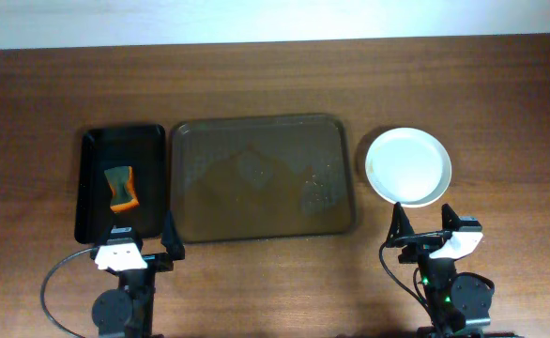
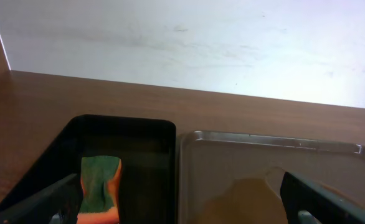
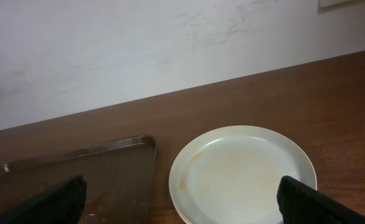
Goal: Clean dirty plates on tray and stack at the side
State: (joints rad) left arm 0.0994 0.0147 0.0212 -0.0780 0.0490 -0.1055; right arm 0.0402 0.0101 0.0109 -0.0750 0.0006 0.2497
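A stack of round white plates sits on the table right of the brown-olive tray. The top plate shows faint orange smears near its left rim. The tray holds no plates, only wet patches; it also shows in the left wrist view and the right wrist view. My left gripper is open and empty at the table's front, below the black tray. My right gripper is open and empty just in front of the plates.
A smaller black tray left of the brown tray holds a green and orange sponge, also in the left wrist view. A white wall runs behind the table's far edge.
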